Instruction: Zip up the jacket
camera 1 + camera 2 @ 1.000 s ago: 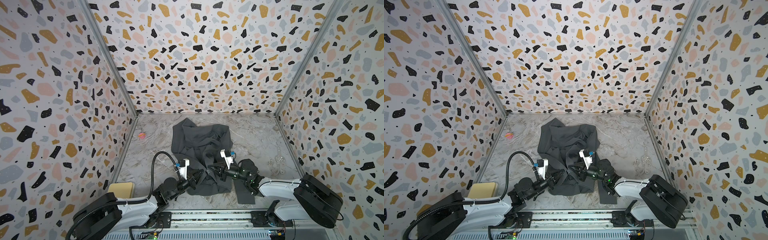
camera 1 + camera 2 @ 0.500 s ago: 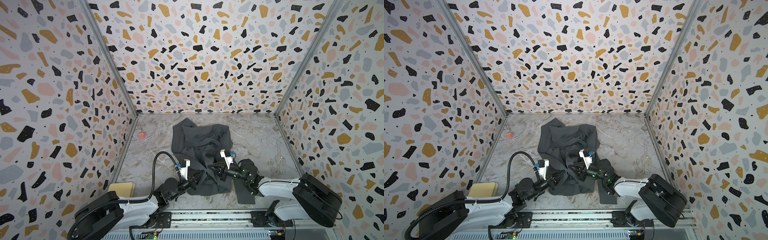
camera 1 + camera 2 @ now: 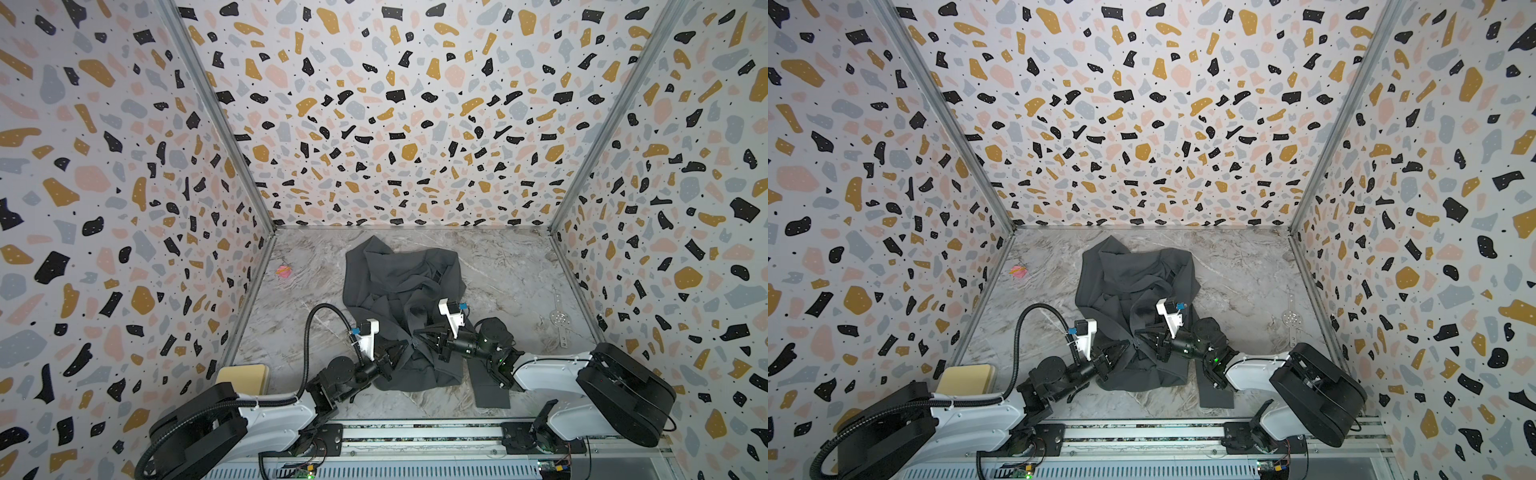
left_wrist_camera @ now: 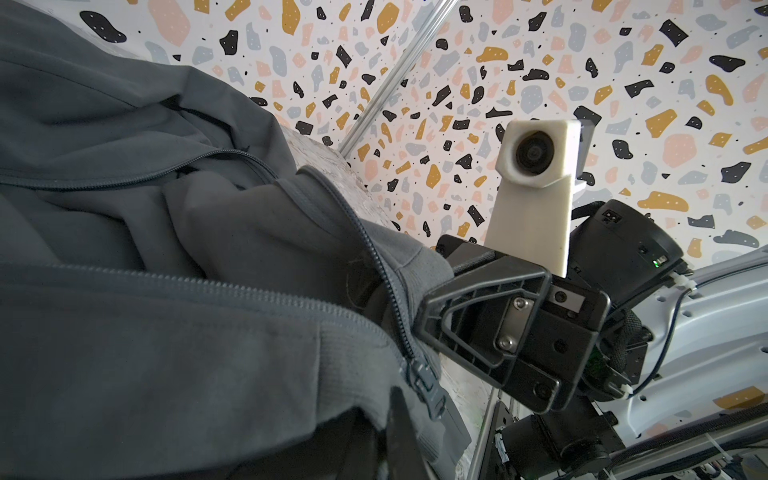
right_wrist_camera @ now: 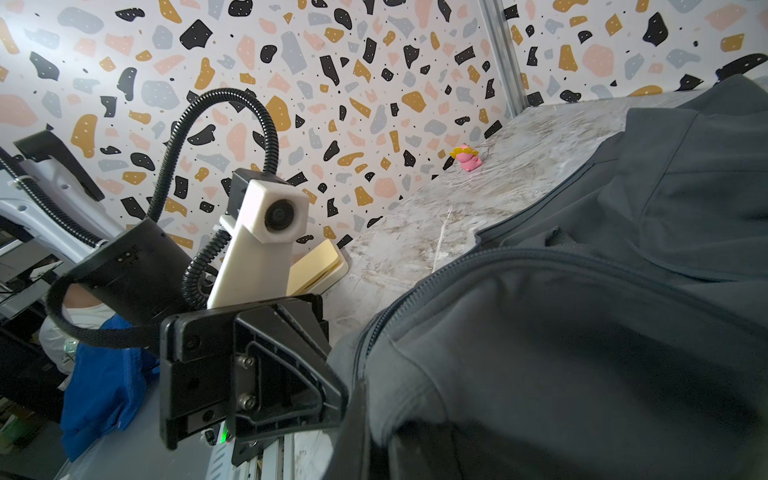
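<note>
Two arms: both reach in from the front rail (image 3: 415, 432) and meet nose to nose at the near hem of the jacket (image 3: 399, 274).
Left gripper (image 3: 401, 348): jaws pressed together, clamped on a fold at the jacket's near edge.
Right gripper (image 3: 420, 334): jaws pinched tight on the fabric edge just beside the zip teeth, as the left wrist view shows.
Zip slider (image 4: 135, 384): sits low near the hem, and the two rows of teeth spread apart from it.
Jacket: dark grey and crumpled in the middle of the marble table (image 3: 498, 270), with a flat dark strip lying under the right arm.
Yellow sponge (image 3: 243, 376): near left corner, well apart from the jacket.
Clear plastic tool (image 3: 559, 320): by the right wall.
Pink toy (image 3: 283, 271): farther back on the left.
Speckled walls (image 3: 395, 104): close off three sides.
</note>
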Robot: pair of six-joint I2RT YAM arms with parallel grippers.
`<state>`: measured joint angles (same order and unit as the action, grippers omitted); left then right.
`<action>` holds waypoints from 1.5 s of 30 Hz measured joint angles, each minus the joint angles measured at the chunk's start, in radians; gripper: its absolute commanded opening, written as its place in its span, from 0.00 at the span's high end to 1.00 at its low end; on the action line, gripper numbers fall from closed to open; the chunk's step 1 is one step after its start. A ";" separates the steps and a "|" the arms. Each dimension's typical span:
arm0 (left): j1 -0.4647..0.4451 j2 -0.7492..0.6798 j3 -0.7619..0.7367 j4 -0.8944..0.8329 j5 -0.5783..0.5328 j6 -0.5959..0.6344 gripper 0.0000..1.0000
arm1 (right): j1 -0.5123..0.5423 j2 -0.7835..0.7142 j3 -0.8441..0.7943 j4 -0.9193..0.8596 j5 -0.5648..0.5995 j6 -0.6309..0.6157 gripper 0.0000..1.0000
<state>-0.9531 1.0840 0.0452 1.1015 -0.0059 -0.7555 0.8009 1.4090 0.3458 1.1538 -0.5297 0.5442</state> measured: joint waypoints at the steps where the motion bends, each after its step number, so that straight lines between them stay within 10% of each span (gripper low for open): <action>1: 0.000 0.000 -0.001 0.002 0.001 -0.002 1.00 | -0.002 0.005 0.000 0.006 -0.004 0.000 1.00; 24: 0.000 -0.001 -0.011 0.052 0.024 -0.023 1.00 | -0.038 0.091 0.026 0.097 -0.089 0.056 1.00; 45: 0.000 0.030 -0.011 0.051 0.025 -0.023 1.00 | 0.024 -0.063 0.076 -0.273 0.060 -0.105 1.00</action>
<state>-0.9531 1.1137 0.0338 1.1526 0.0189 -0.7780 0.8253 1.3457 0.4221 0.8810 -0.4694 0.4397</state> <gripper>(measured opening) 0.056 0.084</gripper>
